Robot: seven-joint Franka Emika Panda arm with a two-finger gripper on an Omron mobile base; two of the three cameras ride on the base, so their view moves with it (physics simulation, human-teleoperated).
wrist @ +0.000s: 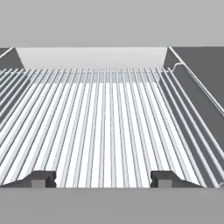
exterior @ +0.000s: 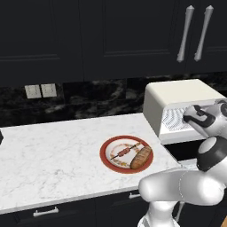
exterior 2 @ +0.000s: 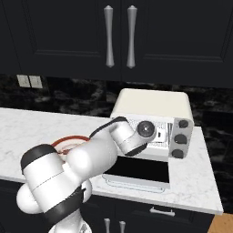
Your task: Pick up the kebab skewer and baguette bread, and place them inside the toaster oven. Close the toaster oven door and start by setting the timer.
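A white robot arm reaches into the cream-white toaster oven (exterior 2: 152, 109) on a pale marble counter (exterior: 48, 150), its gripper (wrist: 103, 178) spread wide and holding nothing, the two dark fingertips (wrist: 41, 178) poised just above the wire rack (wrist: 105, 122). The rack's thin, straight metal bars run toward the oven's pale back wall. The toaster oven door (exterior 2: 139, 172), a dark glass panel in a pale frame, lies folded down flat in front of the box; three round dark knobs (exterior 2: 180, 139) line its right side. Well apart from the hand, to the oven's left, the kebab skewer (exterior: 124, 151) and the oblong, golden-brown baguette bread (exterior: 141, 158) rest side by side on a round red-rimmed plate (exterior: 106, 158).
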